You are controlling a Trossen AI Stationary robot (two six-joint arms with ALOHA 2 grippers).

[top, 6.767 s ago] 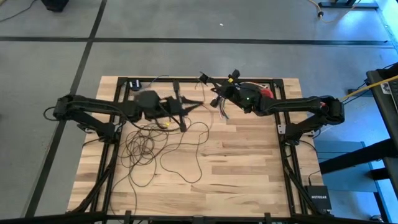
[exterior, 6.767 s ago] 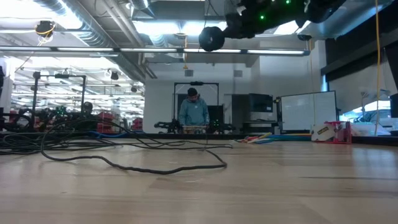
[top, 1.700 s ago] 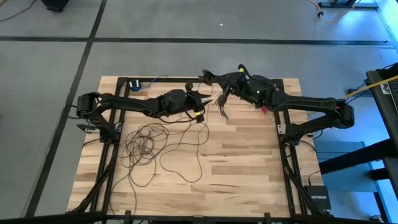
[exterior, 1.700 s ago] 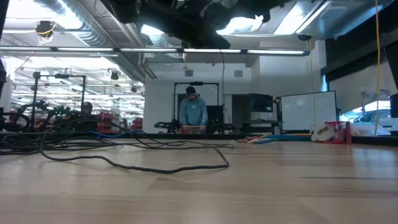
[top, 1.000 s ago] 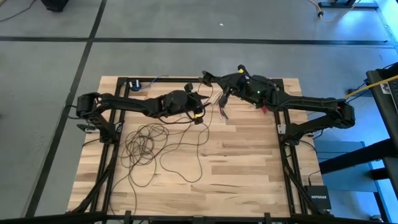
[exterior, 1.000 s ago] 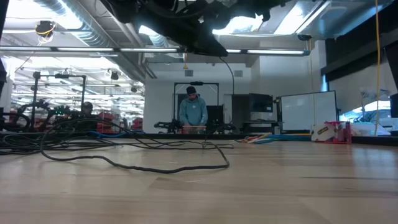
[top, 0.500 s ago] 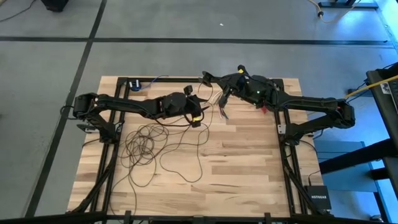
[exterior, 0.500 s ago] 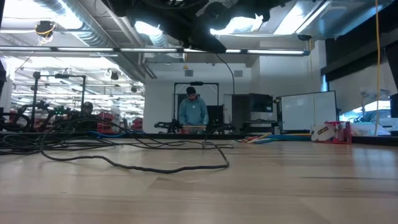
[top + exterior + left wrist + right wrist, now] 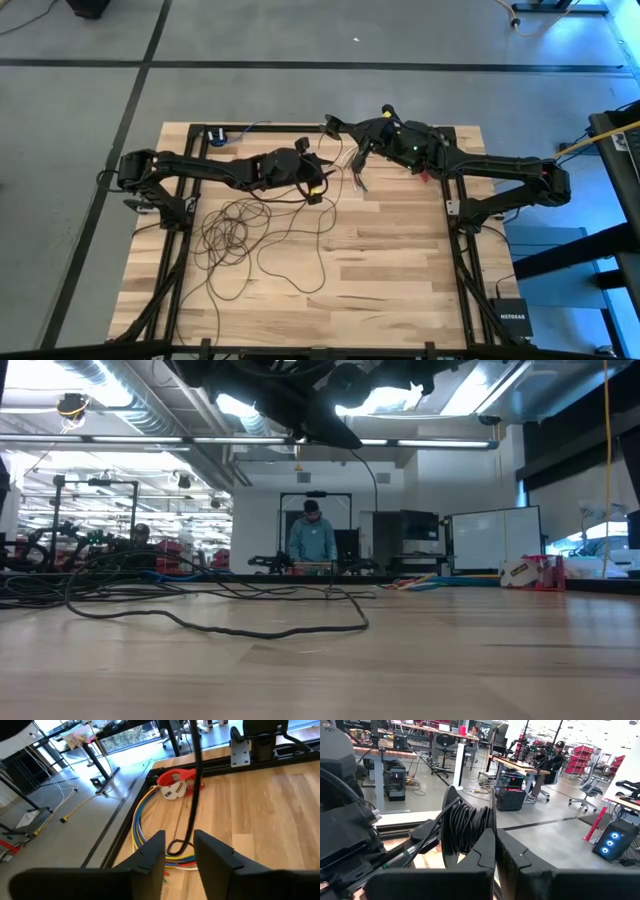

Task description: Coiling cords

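Most of the cords [image 9: 240, 235] lie loose on the tabletop [image 9: 390, 260] while the left hand [image 9: 313, 188], narrowed around a strand, seemingly readies another wrap for the right hand [image 9: 350, 145], clamped on the coil.

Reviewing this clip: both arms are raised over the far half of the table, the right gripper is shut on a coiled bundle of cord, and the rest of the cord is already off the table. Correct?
Not quite. The loose cord is not off the table: the high view shows it lying in tangled loops on the near-left part of the table. The rest holds: the left gripper and right gripper are raised over the far half, the right one shut on a coiled bundle.
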